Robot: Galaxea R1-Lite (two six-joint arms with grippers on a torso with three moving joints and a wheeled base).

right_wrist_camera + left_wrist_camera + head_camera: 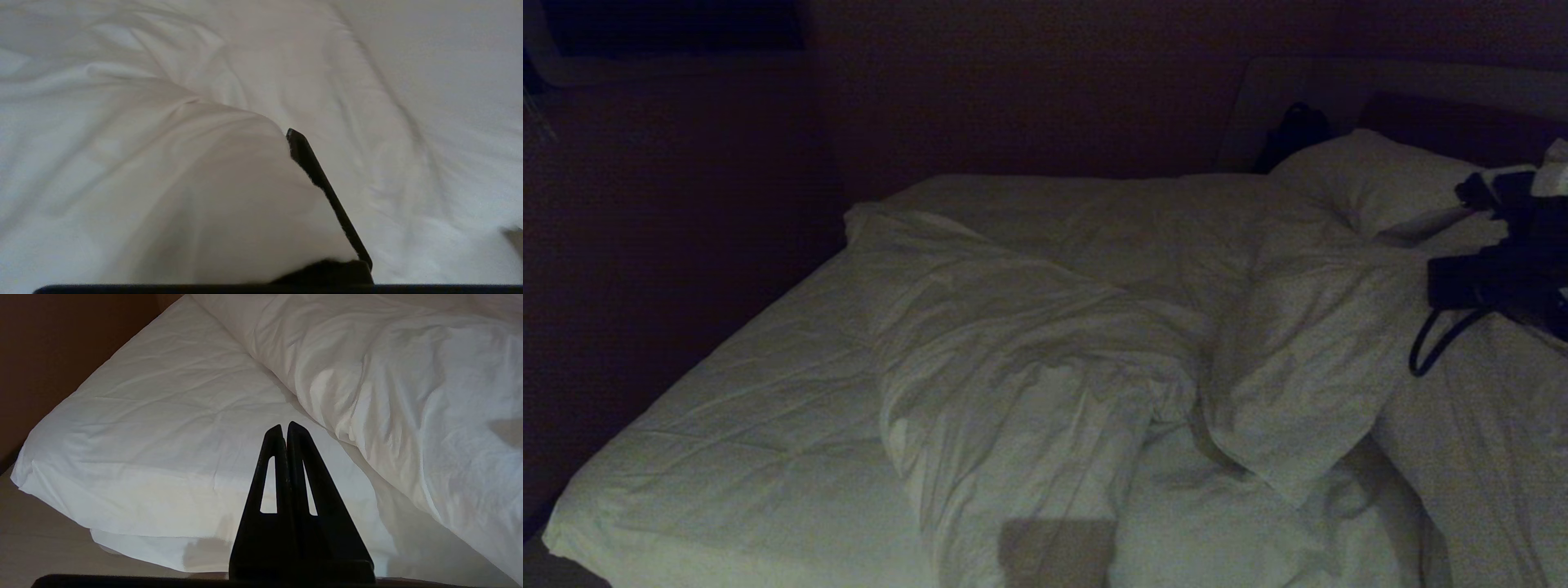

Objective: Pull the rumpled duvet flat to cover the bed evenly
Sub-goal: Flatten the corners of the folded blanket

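The duvet (1029, 343) lies bunched in a thick rumpled ridge across the middle of the bed (752, 408), leaving the near left part of the mattress bare. My right arm (1494, 278) reaches in at the far right, near the head end. In the right wrist view, my right gripper (286, 136) is shut on a fold of the duvet (184, 183). The cloth drapes over one finger and hides it, and only the other finger (322, 183) shows. My left gripper (284, 426) is shut and empty, above the bare mattress corner (143, 428), beside the duvet's edge (408, 375).
A white pillow (1372, 175) lies at the head end by the dark headboard (1462, 122). Another pillow-like bulge (1307, 359) sits askew on the right. A dark wall runs along the bed's left side. The pale floor (41, 547) shows below the mattress corner.
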